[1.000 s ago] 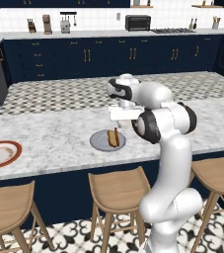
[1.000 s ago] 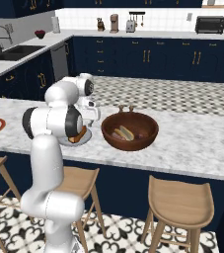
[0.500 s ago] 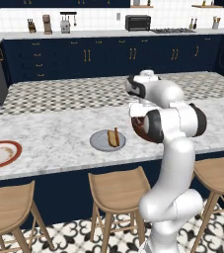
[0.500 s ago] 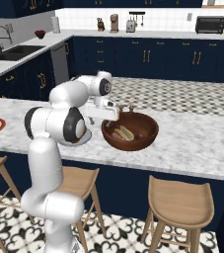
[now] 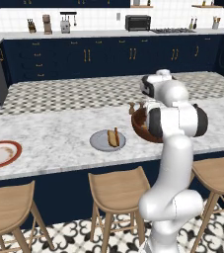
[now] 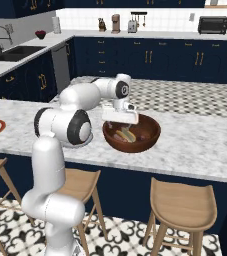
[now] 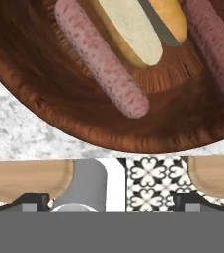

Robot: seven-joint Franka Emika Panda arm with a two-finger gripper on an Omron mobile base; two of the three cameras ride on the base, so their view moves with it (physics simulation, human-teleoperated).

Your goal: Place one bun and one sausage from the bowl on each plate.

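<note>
The dark wooden bowl (image 6: 135, 145) stands on the marble island, with a split bun (image 6: 126, 135) inside. My gripper (image 6: 120, 120) hangs open just over the bowl's left part, nothing between its fingers. In the hand view the bowl (image 7: 59, 108) lies close below, holding a pink sausage (image 7: 101, 57), the bun (image 7: 133, 27) and another sausage (image 7: 214, 44); my gripper (image 7: 111, 201) shows its tips wide apart. Left of the bowl (image 5: 139, 129), the grey plate (image 5: 97, 143) carries a bun (image 5: 111, 139) and a sausage (image 5: 117, 136). The white red-rimmed plate (image 5: 0, 153) lies bare at the far left.
Wooden stools (image 5: 116, 185) stand along the island's near edge, with a gap between two of them below the bowl. The island's front edge runs just beside the bowl. Bare marble lies between the two plates.
My arm has swung right, from above the grey plate to above the bowl. The gripper has stayed open. The bun and sausage rest on the grey plate as before.
</note>
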